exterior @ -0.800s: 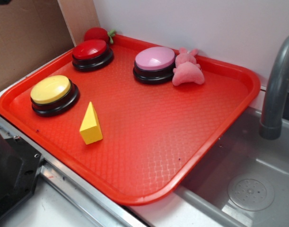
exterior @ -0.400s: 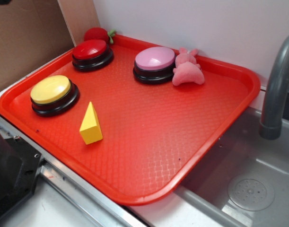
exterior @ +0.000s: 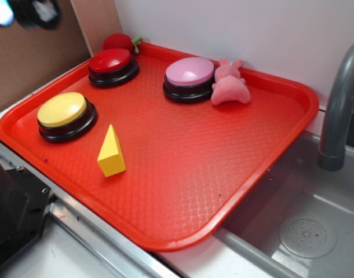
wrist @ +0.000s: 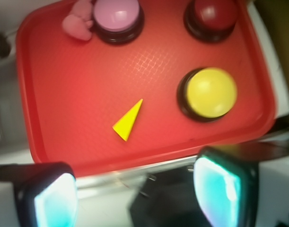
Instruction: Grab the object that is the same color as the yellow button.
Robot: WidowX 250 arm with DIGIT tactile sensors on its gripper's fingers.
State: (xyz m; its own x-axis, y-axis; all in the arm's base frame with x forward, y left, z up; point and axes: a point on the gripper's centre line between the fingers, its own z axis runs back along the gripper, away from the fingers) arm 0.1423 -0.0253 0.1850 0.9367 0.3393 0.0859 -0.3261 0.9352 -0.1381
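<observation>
While the claw (exterior: 27,11) shows only as a blurred dark shape at the upper left corner of the exterior view, high above the cardboard backing, the yellow wedge block (exterior: 111,153) lies flat on a triangular face on the red tray (exterior: 292,116), just beside the yellow button (exterior: 62,110) and apart from it, near the tray's front rim; the red button (exterior: 112,61) and the pink button (exterior: 189,72) sit at the far side, a pink plush pig (exterior: 229,84) touching the pink button, a red toy fruit (exterior: 120,41) behind the red one, and a grey faucet (exterior: 339,110) over the sink at right. From the wrist view, looking straight down, the claw (wrist: 137,191) is spread wide with nothing between its two dark fingers (wrist: 224,184), which frame the lower edge of the picture over the counter, short of the tray; the wedge block (wrist: 128,121) lies ahead of them, left of the yellow button (wrist: 211,92). A good approach would likely centre the claw over the wedge, turn it so the fingers meet the two long upright sides, and descend clear of the button's dome.
</observation>
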